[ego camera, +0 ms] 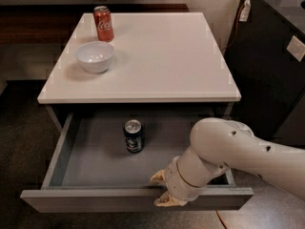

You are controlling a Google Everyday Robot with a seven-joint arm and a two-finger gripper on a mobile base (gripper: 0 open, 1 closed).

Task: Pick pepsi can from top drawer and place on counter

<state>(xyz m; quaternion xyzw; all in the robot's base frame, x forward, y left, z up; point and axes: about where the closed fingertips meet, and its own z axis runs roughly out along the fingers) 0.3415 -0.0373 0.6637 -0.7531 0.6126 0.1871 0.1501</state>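
The pepsi can (133, 136), dark with a silver top, stands upright in the middle of the open top drawer (90, 162). The drawer is pulled well out from under the white counter (162, 56). My gripper (162, 190) is at the drawer's front panel, right of centre. One finger is inside the drawer and one is outside, opening at the front's top edge. The gripper is about a can's height to the front right of the can and does not touch it. My white arm comes in from the right.
A red Coca-Cola can (103, 24) stands at the counter's far left corner, with a white bowl (95, 56) in front of it. A black cabinet (271, 66) with an orange cable stands close on the right. Dark floor lies to the left.
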